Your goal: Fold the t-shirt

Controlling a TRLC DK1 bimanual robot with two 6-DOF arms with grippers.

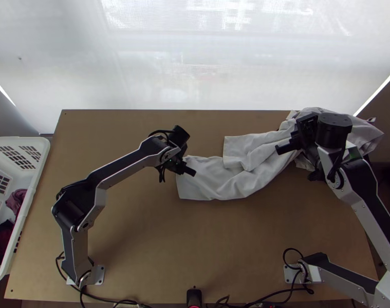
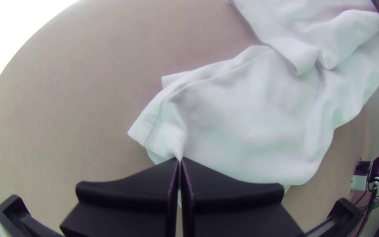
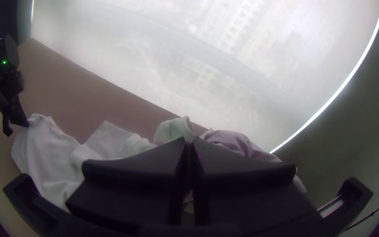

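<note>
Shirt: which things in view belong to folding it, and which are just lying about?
For the job:
white shirt, rumpled across the table
left tool, pinching it
right tool, also pinching it

Lying about:
basket beside the table
clothes inside it

Room for a hand to pass over the near middle of the table (image 1: 200, 241), with a narrower lane between shirt (image 1: 230, 185) and far edge. Left arm (image 1: 124, 165) barred the left side, right arm (image 1: 368, 220) the right; bunched cloth blocked the far right corner.
</note>
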